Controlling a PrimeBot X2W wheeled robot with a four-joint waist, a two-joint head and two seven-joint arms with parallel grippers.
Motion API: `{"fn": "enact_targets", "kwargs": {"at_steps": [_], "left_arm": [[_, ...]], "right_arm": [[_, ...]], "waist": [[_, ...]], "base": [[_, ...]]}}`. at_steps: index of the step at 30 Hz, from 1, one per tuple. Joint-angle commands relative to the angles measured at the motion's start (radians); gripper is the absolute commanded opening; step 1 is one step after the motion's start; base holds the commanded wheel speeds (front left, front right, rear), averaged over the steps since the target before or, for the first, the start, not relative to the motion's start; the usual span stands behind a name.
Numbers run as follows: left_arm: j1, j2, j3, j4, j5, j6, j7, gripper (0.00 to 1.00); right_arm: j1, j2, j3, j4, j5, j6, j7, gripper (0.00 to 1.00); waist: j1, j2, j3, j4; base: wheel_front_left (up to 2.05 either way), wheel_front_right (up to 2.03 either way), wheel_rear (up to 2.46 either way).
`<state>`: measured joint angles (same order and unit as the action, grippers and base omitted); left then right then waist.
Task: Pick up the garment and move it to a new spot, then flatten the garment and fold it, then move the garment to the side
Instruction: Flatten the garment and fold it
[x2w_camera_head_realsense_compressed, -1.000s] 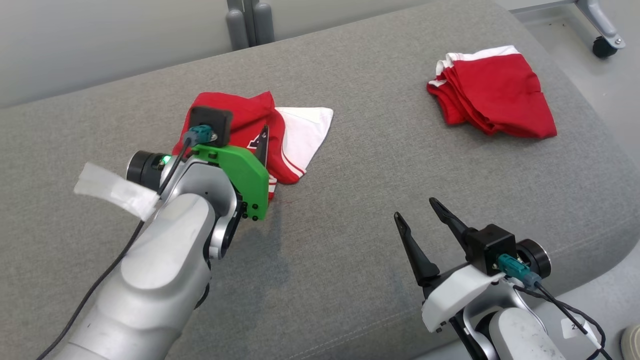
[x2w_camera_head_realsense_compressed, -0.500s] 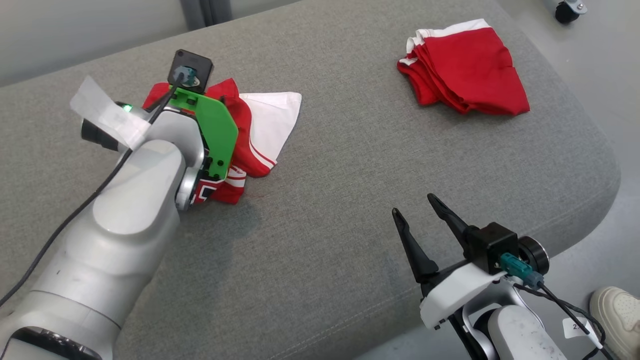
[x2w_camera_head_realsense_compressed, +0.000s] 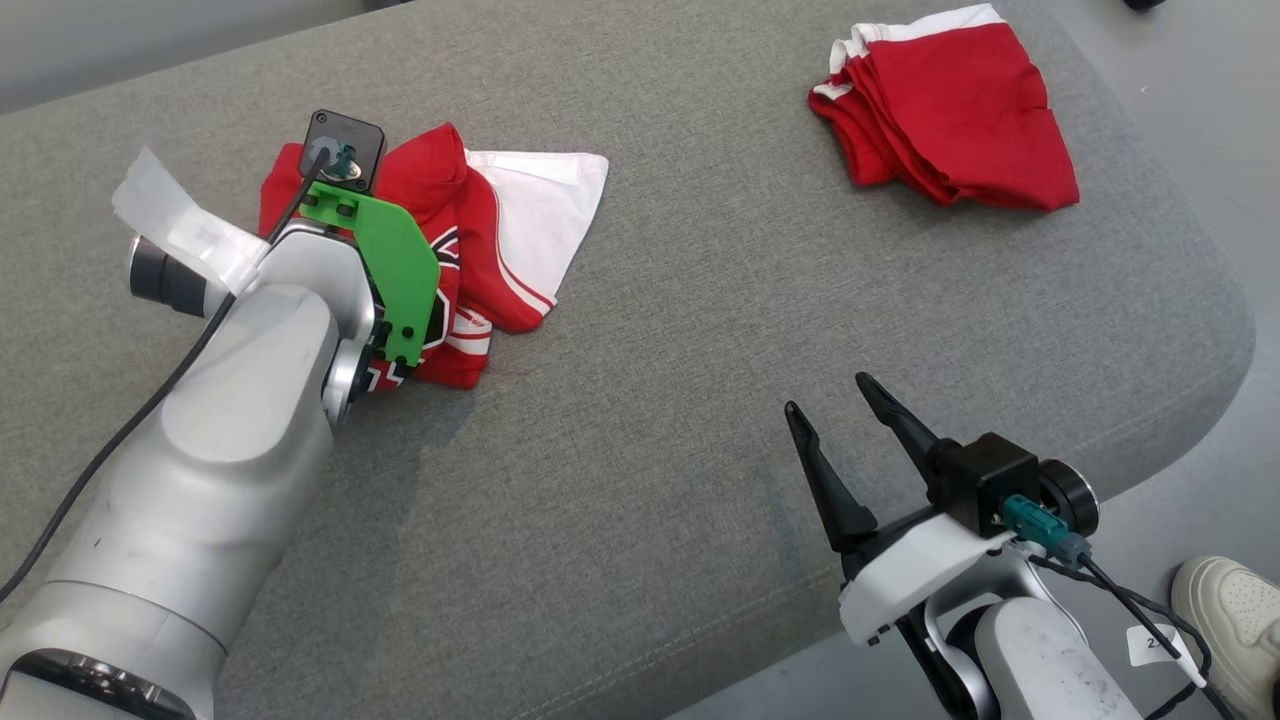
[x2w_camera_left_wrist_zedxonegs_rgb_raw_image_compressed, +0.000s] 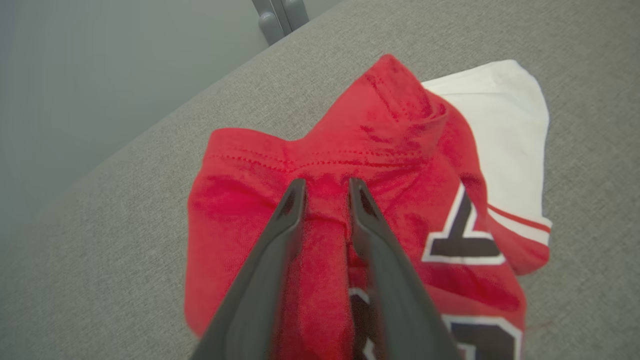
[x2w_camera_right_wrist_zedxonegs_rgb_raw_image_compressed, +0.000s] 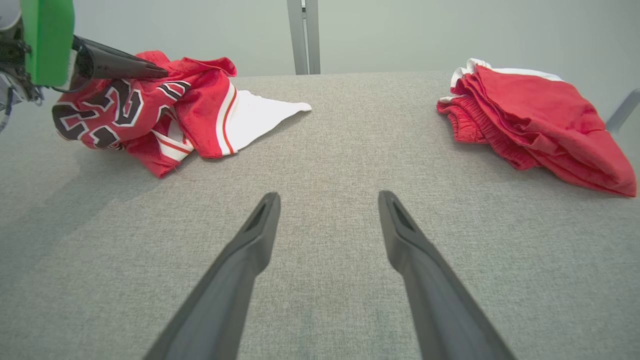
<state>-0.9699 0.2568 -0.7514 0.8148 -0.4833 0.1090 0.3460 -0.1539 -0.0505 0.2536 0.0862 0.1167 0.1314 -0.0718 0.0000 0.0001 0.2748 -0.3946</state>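
Now that your left gripper (x2w_camera_left_wrist_zedxonegs_rgb_raw_image_compressed: 325, 187) has drawn its jaws in around a ridge of the red garment (x2w_camera_head_realsense_compressed: 470, 230) near the far left edge of the cushion (x2w_camera_head_realsense_compressed: 700, 350) (a firm pinch? you cannot tell), the lift looks close, while your right gripper (x2w_camera_head_realsense_compressed: 826, 392) waits, jaws wide.

One crumpled jersey (x2w_camera_head_realsense_compressed: 440, 190), one folded garment (x2w_camera_head_realsense_compressed: 960, 110), one left end effector (x2w_camera_left_wrist_zedxonegs_rgb_raw_image_compressed: 326, 182), one right end effector (x2w_camera_head_realsense_compressed: 828, 393), one cushion (x2w_camera_head_realsense_compressed: 700, 300), one shoe (x2w_camera_head_realsense_compressed: 1225, 615)

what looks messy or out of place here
The red jersey on the left lies crumpled under the left gripper, unlike the folded red garment far right. A loose strip of tape sticks off the left arm.
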Motion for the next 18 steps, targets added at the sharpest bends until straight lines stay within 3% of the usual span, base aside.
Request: {"fn": "enact_targets", "kwargs": {"at_steps": [1, 10, 18], "left_arm": [[-0.012, -0.004, 0.004, 0.006, -0.007, 0.0, -0.016, 0.0], [-0.039, -0.026, 0.031, 0.004, -0.035, -0.002, -0.089, 0.0], [-0.103, -0.073, 0.072, -0.048, -0.056, -0.016, -0.248, 0.0]], "right_arm": [[-0.013, 0.0, 0.002, 0.005, 0.004, -0.001, -0.004, 1.0], [-0.014, 0.0, 0.001, 0.015, -0.001, -0.001, 0.001, 1.0], [-0.009, 0.0, 0.0, 0.021, -0.004, -0.001, 0.004, 1.0]], "waist": [[0.0, -0.0001, -0.003, 0.006], [0.0, -0.0001, -0.025, 0.02], [0.0, -0.0001, -0.055, 0.032]], "base": [[0.0, 0.0, 0.0], [0.0, 0.0, 0.0], [0.0, 0.0, 0.0]]}}
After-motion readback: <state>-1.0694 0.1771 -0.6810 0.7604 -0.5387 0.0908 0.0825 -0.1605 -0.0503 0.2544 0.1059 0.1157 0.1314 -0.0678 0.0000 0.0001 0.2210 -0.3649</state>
